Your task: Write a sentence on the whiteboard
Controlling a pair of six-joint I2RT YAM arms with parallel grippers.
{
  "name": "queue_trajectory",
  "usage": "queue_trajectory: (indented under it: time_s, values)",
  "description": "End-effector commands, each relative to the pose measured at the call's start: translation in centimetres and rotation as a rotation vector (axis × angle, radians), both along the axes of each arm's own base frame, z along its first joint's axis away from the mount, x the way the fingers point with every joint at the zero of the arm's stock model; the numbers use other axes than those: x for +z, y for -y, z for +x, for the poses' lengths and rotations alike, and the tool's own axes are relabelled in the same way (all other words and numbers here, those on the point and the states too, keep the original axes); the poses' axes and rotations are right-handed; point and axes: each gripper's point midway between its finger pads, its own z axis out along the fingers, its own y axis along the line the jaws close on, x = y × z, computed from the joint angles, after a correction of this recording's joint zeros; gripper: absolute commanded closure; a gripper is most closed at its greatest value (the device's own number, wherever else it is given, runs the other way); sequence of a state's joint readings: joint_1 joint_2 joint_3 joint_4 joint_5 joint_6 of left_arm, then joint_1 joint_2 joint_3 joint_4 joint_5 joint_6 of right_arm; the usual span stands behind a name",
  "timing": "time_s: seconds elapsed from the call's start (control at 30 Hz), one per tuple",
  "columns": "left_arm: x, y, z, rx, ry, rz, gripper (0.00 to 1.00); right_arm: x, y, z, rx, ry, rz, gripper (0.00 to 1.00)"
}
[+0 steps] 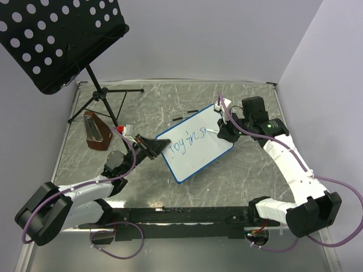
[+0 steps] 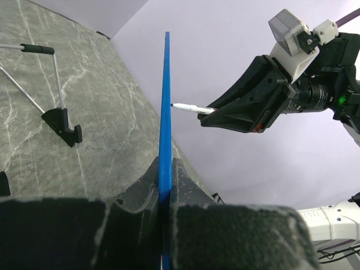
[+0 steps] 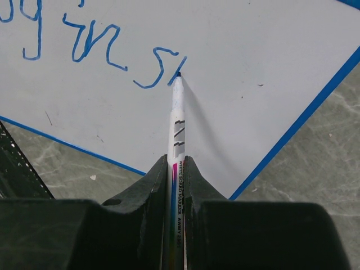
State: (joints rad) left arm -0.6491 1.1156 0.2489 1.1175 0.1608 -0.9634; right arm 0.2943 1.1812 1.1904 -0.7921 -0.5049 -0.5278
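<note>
The whiteboard (image 1: 195, 148), white with a blue frame, lies tilted at the table's middle. My left gripper (image 1: 154, 148) is shut on its left edge; in the left wrist view the blue frame (image 2: 165, 112) runs edge-on up from between the jaws (image 2: 165, 169). My right gripper (image 1: 222, 128) is shut on a white marker (image 3: 176, 121), whose tip touches the whiteboard (image 3: 253, 50). The sentence (image 1: 189, 136) is blue handwriting reading roughly "Joy in s"; its last strokes (image 3: 160, 70) end at the marker tip. The marker (image 2: 191, 108) also shows beside the board's edge.
A black perforated music stand (image 1: 54, 34) rises at the back left, its tripod legs (image 1: 99, 99) on the table. A brown wedge-shaped object (image 1: 95, 133) sits left of my left gripper. A thin metal frame with black sleeves stands behind the board.
</note>
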Motion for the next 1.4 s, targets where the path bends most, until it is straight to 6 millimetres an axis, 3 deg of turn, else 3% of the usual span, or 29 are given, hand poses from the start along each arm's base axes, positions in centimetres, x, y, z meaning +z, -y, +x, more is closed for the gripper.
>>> queue_trajectory:
  time_s: [0.0, 0.27, 0.63, 0.9, 1.37]
  values:
    - [6.0, -0.7, -1.4, -0.027, 0.153, -0.160, 0.99, 2.4, -0.1, 2.1, -0.038, 0.083, 0.023, 1.00]
    - [5.9, -0.9, -1.4, -0.020, 0.153, -0.159, 0.99, 2.4, 0.7, 2.5, -0.077, 0.082, 0.017, 1.00]
    - [5.9, -0.8, -1.4, -0.022, 0.150, -0.164, 0.99, 0.5, 1.2, -0.1, -0.013, 0.022, -0.021, 1.00]
    - [5.8, -0.7, -1.3, -0.024, 0.146, -0.163, 0.99, -0.2, 1.3, -1.0, 0.005, -0.002, -0.030, 1.00]
    - [5.8, -0.9, -1.4, -0.020, 0.149, -0.163, 0.99, 2.3, 0.8, 2.3, -0.058, 0.071, 0.005, 1.00]
